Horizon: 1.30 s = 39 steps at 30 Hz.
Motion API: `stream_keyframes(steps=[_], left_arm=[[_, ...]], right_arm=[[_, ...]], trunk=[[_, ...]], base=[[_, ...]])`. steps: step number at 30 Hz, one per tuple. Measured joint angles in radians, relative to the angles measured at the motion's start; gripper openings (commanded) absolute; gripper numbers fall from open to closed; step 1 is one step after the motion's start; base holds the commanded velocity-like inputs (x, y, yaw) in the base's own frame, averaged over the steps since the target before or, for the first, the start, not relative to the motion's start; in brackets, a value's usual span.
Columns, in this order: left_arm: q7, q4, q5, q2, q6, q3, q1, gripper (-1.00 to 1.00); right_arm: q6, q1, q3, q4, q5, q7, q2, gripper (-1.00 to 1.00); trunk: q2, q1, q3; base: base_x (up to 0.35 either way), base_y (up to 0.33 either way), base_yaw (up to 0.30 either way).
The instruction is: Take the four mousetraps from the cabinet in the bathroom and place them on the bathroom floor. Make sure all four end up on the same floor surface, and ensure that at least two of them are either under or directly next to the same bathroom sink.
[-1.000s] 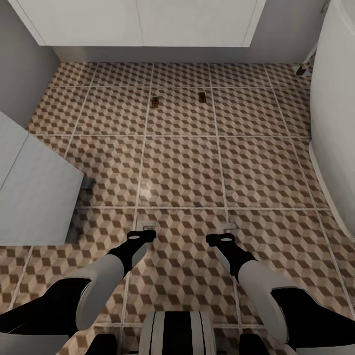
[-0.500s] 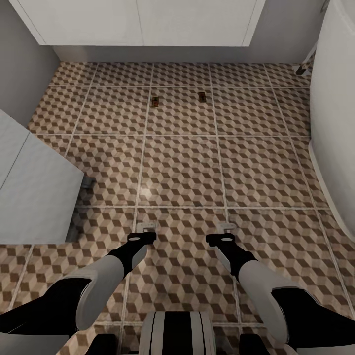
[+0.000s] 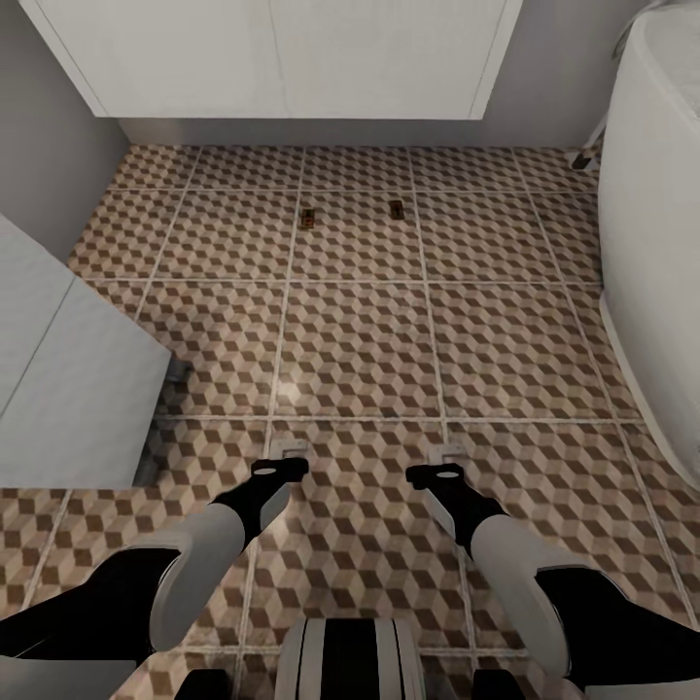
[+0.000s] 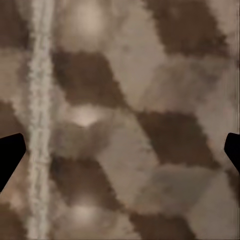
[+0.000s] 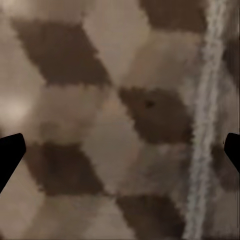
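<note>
Looking down from the head camera, I see the bathroom floor (image 3: 360, 340) with its cube-pattern tiles spread ahead of me. Two mousetraps lie flat on it, well ahead of my arms: one mousetrap (image 3: 308, 219) beside a grout line, the other mousetrap (image 3: 397, 209) apart from it to the right, both near the bathroom sink (image 3: 292, 53), whose white front runs across the far wall just beyond them. They sit on the open tiles just in front of it, not tucked beneath. A curved white tub (image 3: 651, 233) rises along my right side, and a pale grey unit (image 3: 68, 389) stands on my left.

My left pincer (image 3: 289, 449) hangs low over the tiles; in the left wrist view its dark fingertips (image 4: 10, 155) sit at opposite edges, spread wide with nothing between them. My right pincer (image 3: 447, 453) hangs likewise, and in the right wrist view its fingertips (image 5: 10, 152) are equally far apart, gripping nothing, with bare tile and one grout line beneath.
</note>
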State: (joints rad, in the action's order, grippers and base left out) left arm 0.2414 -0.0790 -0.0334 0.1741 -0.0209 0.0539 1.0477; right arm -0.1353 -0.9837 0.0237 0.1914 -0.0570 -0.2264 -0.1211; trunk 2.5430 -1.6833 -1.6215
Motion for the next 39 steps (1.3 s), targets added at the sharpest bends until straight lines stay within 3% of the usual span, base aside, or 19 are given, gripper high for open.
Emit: stream_keyframes(steps=[39], left_arm=[[0.004,0.022,0.001,0.000,0.055,-0.001,0.000,1.00]], right_arm=[[0.000,-0.001,0.000,0.000,0.001,0.000,-0.003,1.00]], trunk=[[-0.009,0.018,0.151]], base=[[0.000,0.000,0.000]])
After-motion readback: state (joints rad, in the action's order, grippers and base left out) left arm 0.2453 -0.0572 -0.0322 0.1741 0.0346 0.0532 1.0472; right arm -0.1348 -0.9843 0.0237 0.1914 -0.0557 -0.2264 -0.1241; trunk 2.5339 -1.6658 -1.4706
